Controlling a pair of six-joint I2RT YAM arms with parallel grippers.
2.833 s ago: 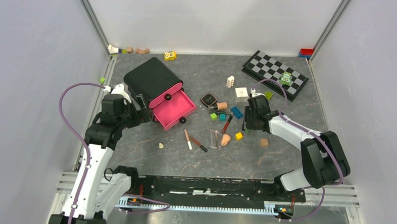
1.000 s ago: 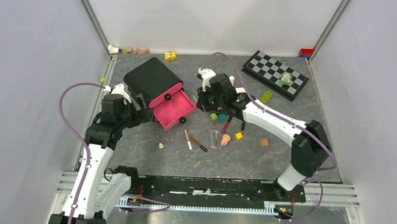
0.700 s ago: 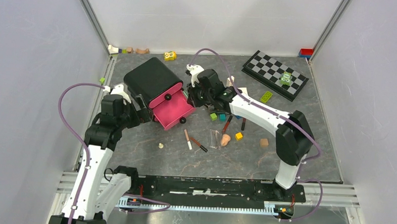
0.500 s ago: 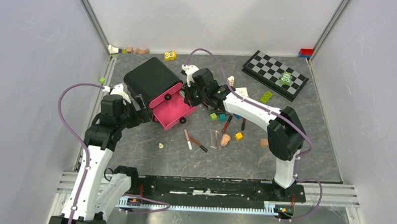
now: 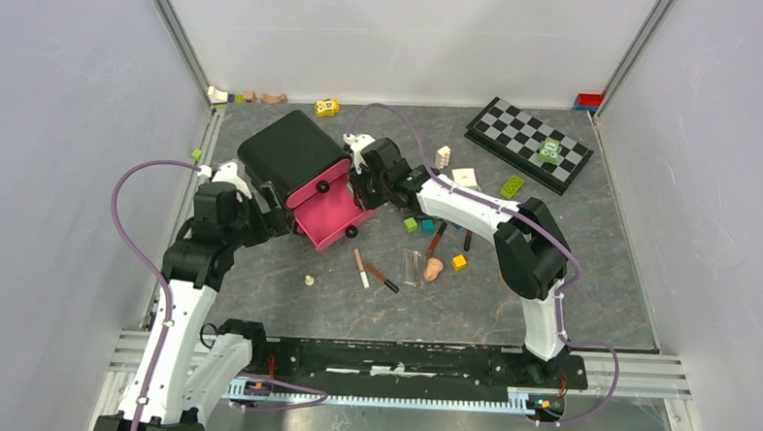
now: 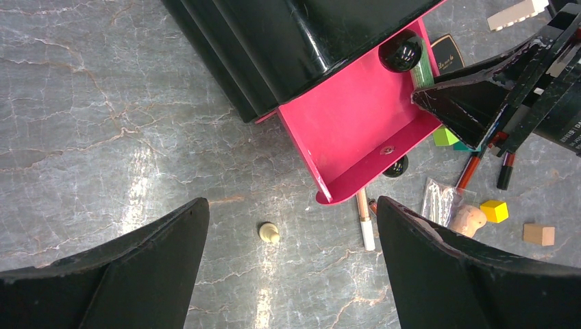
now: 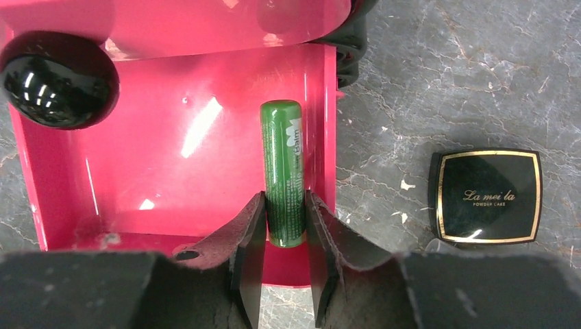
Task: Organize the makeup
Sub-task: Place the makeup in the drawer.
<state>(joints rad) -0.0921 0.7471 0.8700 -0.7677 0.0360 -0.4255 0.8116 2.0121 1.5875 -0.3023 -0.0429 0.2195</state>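
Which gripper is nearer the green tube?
Right. The right gripper straddles the tube in the pink drawer, a finger against each side; the left gripper hangs open over the table, off beside the drawer.

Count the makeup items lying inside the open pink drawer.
1. A green tube lies along the right wall of the pink drawer in the right wrist view, held by the right pincer. The drawer's back is under the black cabinet, so more may be hidden.
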